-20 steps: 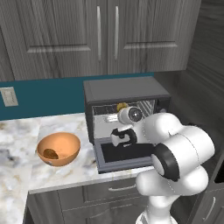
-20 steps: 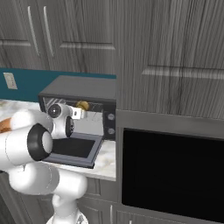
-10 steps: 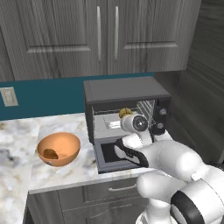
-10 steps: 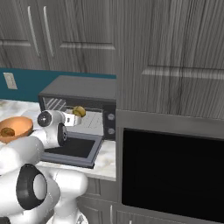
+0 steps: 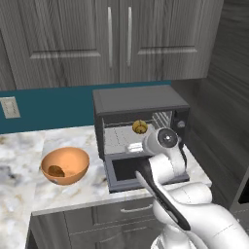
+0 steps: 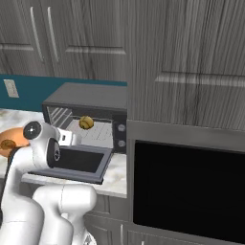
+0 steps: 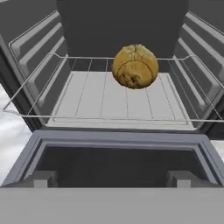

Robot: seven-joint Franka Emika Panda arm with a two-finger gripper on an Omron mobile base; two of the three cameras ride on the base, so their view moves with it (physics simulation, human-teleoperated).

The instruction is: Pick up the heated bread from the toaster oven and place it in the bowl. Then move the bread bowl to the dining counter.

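Heated bread [image 7: 135, 66]: on wire rack inside toaster oven [image 5: 140, 104], door down.
Bowl [image 5: 64, 165]: on table, left of oven, holding a brown lump.
Jaws: apart, empty, facing the bread.

Golden bread roll [image 7: 135, 66] sits on open toaster oven's [image 5: 141, 104] rack; bowl [image 5: 65, 165] apparently holds a brown lump.
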